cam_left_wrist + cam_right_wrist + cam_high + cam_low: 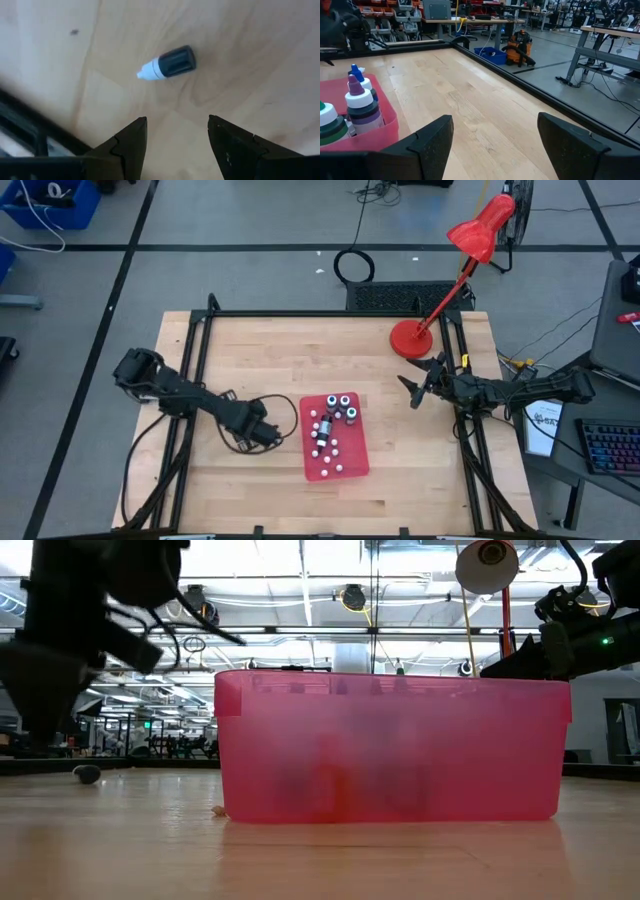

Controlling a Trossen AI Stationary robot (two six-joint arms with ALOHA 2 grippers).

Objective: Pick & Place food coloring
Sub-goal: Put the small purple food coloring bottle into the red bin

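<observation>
- Food coloring bottles (333, 416) stand and lie in the red tray (357, 466) at bench centre, whitish pieces scattered among them; right wrist view shows upright bottles with blue, purple and green tips (361, 107).
- One stray bottle (167, 63) lies on its side on the bare bench (260, 345), dark body and white tip, seen in the left wrist view just ahead of the left gripper (176, 132).
- Left gripper (268, 432) sits just off the tray's 9 o'clock edge, jaws released and spread, holding nothing.
- Right gripper (420, 388) waits well apart at the tray's 2 o'clock, near the red lamp's base (412, 337); jaws released, empty.
- Risk: the stray bottle is round and lying flat; a jaw touching one side first likely rolls it away.
- Risk: it lies skewed to the jaw line; closing across the tapered tip could squirt it out.
- Risk: descending too low scrapes fingertips on the wood.
- Risk: the tray is crowded; a careless drop could topple upright bottles or bounce pieces out.
- Low view: the tray wall (392, 745) hides its contents.
</observation>
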